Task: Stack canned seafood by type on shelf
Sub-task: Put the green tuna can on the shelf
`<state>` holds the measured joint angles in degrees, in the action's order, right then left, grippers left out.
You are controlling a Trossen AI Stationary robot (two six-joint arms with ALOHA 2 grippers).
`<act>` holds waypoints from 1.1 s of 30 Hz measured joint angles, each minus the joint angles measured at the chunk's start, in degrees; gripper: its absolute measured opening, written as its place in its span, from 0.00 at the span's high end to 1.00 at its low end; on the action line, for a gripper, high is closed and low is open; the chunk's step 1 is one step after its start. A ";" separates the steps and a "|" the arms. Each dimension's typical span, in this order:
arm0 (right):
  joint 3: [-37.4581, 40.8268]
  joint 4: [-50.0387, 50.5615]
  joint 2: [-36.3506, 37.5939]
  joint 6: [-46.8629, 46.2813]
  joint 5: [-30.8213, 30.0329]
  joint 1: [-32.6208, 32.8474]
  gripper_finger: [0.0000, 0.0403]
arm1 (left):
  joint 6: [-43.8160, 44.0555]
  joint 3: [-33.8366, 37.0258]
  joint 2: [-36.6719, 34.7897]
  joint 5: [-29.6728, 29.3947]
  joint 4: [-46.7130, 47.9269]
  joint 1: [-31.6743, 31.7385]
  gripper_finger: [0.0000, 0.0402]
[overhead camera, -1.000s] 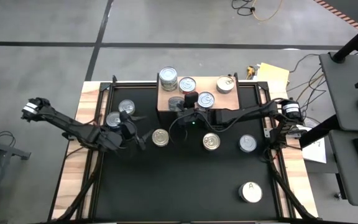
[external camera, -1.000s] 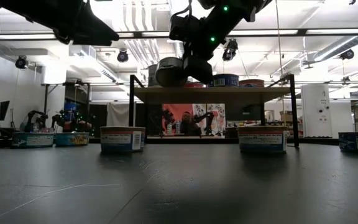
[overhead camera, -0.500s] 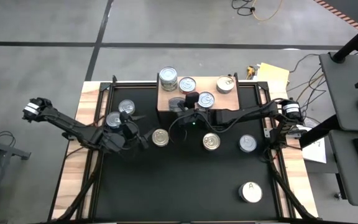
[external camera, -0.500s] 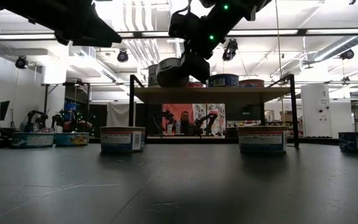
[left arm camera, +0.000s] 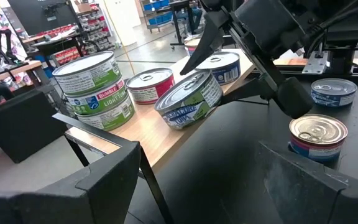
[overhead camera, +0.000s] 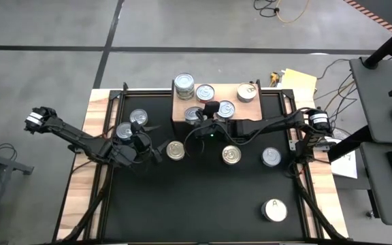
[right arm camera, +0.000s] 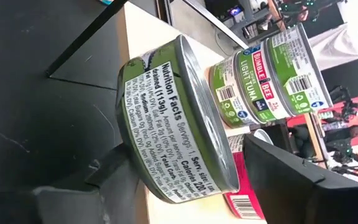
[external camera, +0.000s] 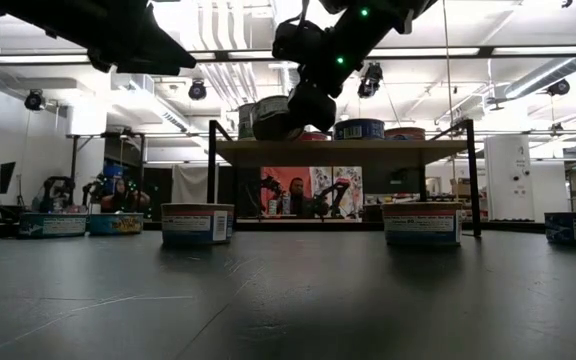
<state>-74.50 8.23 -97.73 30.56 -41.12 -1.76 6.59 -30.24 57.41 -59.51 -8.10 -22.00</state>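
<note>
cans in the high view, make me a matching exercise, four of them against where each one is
Cans:
1. white-topped can marked A
2. stack of three green-label cans
3. tilted green-label can
4. gold-topped can

Places:
a. left end of the shelf
b. between the fingers of the right hand, at the shelf's front edge
c. alone on the black tabletop, toward its near right corner
d. right end of the shelf

Pairs: 1-c, 2-a, 3-b, 4-d
</note>
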 joint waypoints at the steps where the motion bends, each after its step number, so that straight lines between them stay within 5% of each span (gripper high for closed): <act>1: 0.00 0.11 0.00 -0.32 0.00 0.00 0.33 | 0.00 0.00 0.00 0.00 0.00 -0.02 0.25; 14: -2.40 3.69 0.00 -6.95 0.12 -0.02 0.24 | 0.23 0.00 0.00 0.00 0.00 -0.02 0.25; 33: -5.88 12.51 0.00 -15.63 0.55 -1.65 0.22 | 1.30 0.00 0.00 0.01 -0.02 -0.02 0.25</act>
<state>-80.38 20.75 -97.73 14.93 -40.58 -3.41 7.89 -30.24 57.41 -59.49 -8.12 -22.02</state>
